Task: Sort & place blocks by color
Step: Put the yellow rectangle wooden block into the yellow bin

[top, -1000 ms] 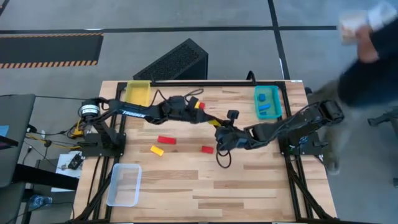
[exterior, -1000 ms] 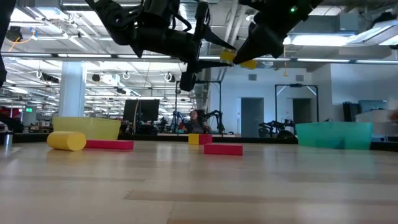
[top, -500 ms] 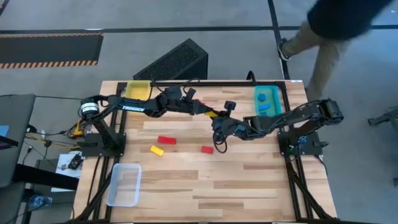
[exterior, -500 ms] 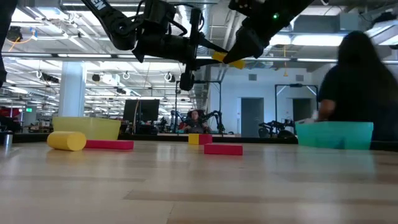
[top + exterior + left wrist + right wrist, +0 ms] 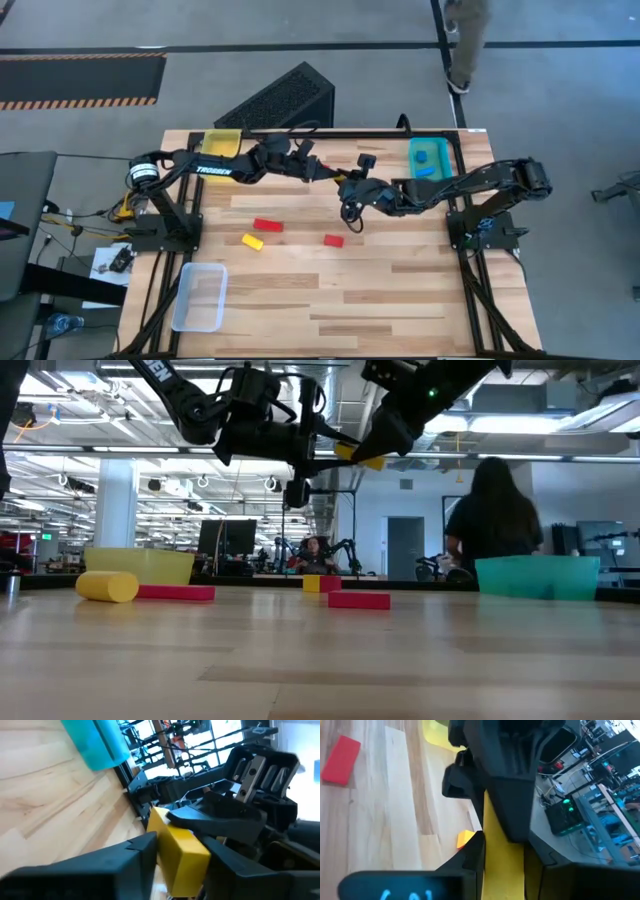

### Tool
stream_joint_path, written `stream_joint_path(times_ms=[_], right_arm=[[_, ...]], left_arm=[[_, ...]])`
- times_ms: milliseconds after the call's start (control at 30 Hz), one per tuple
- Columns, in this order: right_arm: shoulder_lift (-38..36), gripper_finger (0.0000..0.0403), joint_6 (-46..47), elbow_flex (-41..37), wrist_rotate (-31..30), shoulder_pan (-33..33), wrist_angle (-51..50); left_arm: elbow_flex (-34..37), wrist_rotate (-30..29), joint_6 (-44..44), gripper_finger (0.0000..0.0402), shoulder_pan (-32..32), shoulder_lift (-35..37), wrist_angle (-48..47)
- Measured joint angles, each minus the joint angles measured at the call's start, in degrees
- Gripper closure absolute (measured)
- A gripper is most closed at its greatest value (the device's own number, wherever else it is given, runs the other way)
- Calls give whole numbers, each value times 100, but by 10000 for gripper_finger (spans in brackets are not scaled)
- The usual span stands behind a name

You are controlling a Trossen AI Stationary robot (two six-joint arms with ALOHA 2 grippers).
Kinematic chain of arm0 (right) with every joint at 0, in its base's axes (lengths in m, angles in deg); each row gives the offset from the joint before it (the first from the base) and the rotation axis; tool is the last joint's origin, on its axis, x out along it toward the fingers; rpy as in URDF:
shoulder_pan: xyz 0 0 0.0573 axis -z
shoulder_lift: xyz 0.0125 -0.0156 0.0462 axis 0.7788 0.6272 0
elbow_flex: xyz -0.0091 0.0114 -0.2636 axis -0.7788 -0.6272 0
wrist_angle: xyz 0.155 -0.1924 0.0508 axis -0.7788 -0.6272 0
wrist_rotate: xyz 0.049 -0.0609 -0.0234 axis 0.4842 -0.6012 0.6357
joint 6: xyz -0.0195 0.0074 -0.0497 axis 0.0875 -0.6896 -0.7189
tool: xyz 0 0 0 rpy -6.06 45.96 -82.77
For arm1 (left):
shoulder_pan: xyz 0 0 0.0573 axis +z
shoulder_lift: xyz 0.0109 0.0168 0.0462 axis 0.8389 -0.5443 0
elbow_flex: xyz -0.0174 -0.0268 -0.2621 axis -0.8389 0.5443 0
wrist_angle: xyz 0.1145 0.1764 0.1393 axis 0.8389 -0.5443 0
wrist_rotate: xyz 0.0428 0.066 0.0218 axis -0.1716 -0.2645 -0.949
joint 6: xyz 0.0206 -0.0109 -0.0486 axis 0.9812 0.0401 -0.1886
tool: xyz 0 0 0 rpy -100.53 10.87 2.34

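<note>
An oblong yellow block (image 5: 337,180) hangs in the air over the table's far middle, between my two grippers. My left gripper (image 5: 322,174) reaches in from the left and my right gripper (image 5: 347,186) from the right, tip to tip, both shut on it. In the low view the block (image 5: 358,454) is well above the tabletop. Two red blocks (image 5: 267,226) (image 5: 334,240) and a yellow one (image 5: 252,241) lie flat on the wood. Blue blocks lie in the teal tray (image 5: 444,172). My left gripper pinches the yellow block's end (image 5: 177,847) between its two fingers (image 5: 135,857), coming level from the table's left. The block is lifted clear of the table. My right gripper holds the block's other end (image 5: 502,865) between its fingers (image 5: 472,857), level from the table's right, with the block lying along them.
A yellow tray (image 5: 222,148) sits at the far left corner, the teal tray at the far right, a clear tray (image 5: 200,297) at the near left. A red and a yellow block (image 5: 320,584) lie below the grippers. A person (image 5: 495,520) walks beyond the far edge.
My right gripper has carried the yellow block toward the table's far edge and a little left, up to my left gripper. My left gripper has drawn slightly toward the far left. The person behind the table has walked across the background.
</note>
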Motion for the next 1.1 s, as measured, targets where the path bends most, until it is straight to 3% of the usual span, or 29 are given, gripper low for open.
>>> stream_joint_path(times_ms=[133,367,500,600,700,933,1033,1100], right_arm=[[0,284,339,0,191,95,14],[-48,204,2086,0,214,253,-473],[-66,174,3142,0,351,334,-1217],[-61,167,3901,0,1008,532,-1665],[-59,166,4224,-71,1393,731,-1817],[-57,165,4246,-109,1680,1022,-1758],[-57,165,4233,-109,1840,1148,-1684],[-57,165,4229,-109,1958,1215,-1637]], left_arm=[[2,263,523,373,99,-2,-179],[6,216,1488,374,715,524,-1848],[-9,-642,2823,375,1217,1370,-3831],[-3,-2029,3620,375,1721,1913,-5617],[-2,-3074,4031,370,2201,2398,-6751],[-2,-4198,4156,374,2746,3308,-7685],[0,-4944,4061,362,2843,3416,-8257],[3,-5082,4058,347,2919,3402,-8422]])
